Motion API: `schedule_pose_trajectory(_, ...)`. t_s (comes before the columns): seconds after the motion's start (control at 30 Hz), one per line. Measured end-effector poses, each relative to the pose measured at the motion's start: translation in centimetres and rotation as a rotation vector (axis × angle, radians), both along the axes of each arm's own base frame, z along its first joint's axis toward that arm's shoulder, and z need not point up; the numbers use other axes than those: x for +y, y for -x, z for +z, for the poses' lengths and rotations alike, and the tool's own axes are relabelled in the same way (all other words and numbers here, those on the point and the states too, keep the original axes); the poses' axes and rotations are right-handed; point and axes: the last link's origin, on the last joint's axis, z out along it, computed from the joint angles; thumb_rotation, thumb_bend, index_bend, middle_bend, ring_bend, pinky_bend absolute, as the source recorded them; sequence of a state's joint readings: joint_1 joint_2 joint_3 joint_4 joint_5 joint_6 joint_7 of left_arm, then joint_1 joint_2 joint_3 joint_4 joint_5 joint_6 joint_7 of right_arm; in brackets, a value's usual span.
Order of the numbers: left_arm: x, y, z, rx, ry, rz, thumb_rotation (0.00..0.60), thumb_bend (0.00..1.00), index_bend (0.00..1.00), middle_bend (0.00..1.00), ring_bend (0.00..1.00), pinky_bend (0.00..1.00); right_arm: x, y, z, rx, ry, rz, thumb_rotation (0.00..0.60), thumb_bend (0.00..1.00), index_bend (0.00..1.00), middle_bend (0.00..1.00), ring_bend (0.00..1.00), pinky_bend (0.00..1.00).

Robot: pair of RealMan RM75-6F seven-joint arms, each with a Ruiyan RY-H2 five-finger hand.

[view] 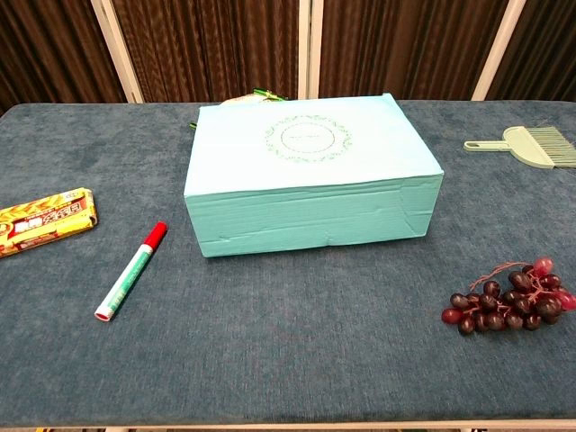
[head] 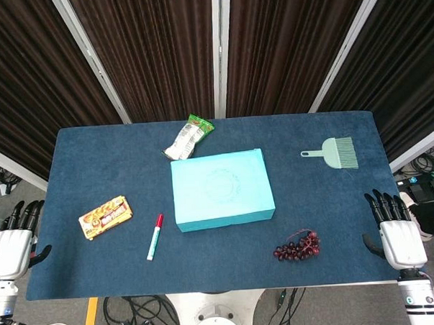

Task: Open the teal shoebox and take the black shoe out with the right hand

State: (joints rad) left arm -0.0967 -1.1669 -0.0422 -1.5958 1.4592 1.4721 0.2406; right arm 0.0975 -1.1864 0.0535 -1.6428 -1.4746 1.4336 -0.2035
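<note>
A: Starting from the left: the left hand rests off the table's edge, fingers straight and a little apart, holding nothing. Then a glossy orange snack pack, a red-capped marker, and a crinkled green-and-white bag just behind the box.

B: And the box?

A: The teal shoebox sits mid-table, lid down; the shoe, if inside, is hidden. It looks like thin cardboard, its front wall creased, so it would probably buckle under a hard squeeze.

B: So how should the lid be lifted?

A: Probably from the front edge, steadying the base so it doesn't slide on the napped blue cloth. Further right lie grapes, a pale green plastic brush, and the right hand, fingers likewise spread and empty.
</note>
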Motion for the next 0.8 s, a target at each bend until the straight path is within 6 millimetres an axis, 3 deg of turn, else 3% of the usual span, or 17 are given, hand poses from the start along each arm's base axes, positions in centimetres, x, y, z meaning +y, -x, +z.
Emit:
schedule_pose_trajectory(0.53,0.1,-0.2,-0.1,-0.012,0.01,-0.016,0.6,0.19,0.06,0.1,0.03,0.26,-1.2,-0.1,-0.6,-0.011,-0.048,-0.024,0.6,0.21,0.0,0.01,0.0,0.0)
schedule_pose_trajectory(0.8,-0.1,0.5,-0.6,-0.029,0.016,-0.001,0.6,0.19,0.06,0.1,0.03,0.26,-4.7,-1.6,-1.8,-0.11,-0.16,-0.011,0.6,0.12,0.0,0.12,0.01,0.0)
